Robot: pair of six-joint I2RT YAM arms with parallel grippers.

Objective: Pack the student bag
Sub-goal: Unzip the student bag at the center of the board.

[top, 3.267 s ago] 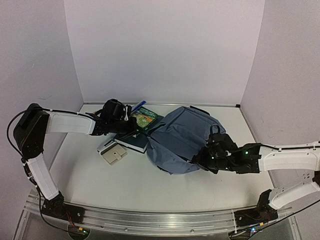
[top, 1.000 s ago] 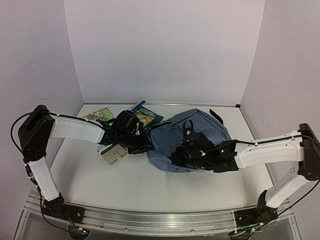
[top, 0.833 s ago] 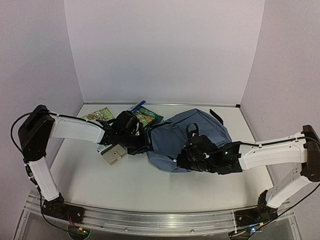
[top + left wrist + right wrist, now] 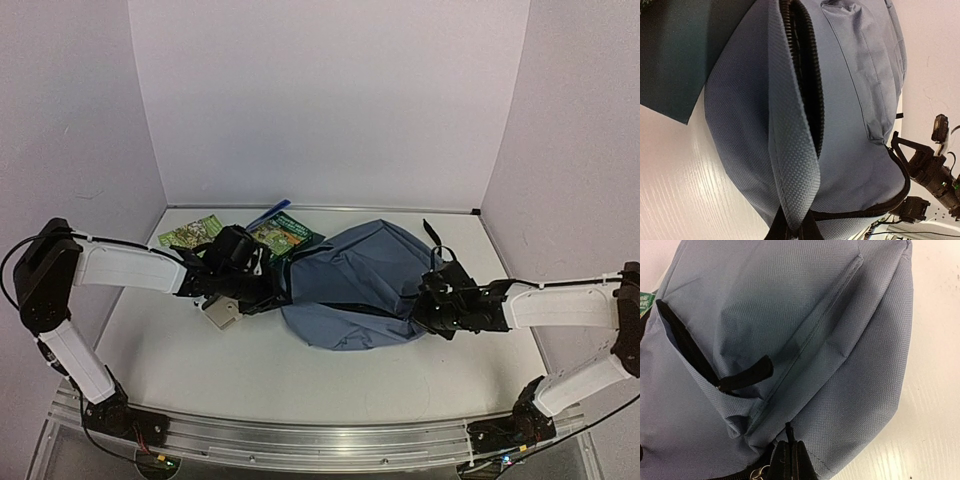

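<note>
The student bag [image 4: 350,280], grey-blue fabric with black zippers, lies on its side mid-table, stretched between both arms. My left gripper [image 4: 272,285] is shut on the bag's left end. In the left wrist view its fingertips [image 4: 792,231] pinch the woven flap [image 4: 790,150] beside the open black zipper [image 4: 807,75]. My right gripper [image 4: 428,300] is at the bag's right end. In the right wrist view it [image 4: 790,462] is shut on a thin black zipper pull [image 4: 788,432] below the front pocket [image 4: 765,315]. A black pull tab [image 4: 745,375] hangs at the pocket's mouth.
Two green books [image 4: 190,233] [image 4: 285,233] and a blue pen [image 4: 270,212] lie behind the bag's left end. A beige flat device [image 4: 222,312] sits under my left wrist. A dark book [image 4: 670,55] lies by the bag's opening. Walls close in the back and sides.
The left gripper has closed on the bag's flap. The right gripper has moved right with the zipper pull, and the bag is drawn out wider between the two arms.
</note>
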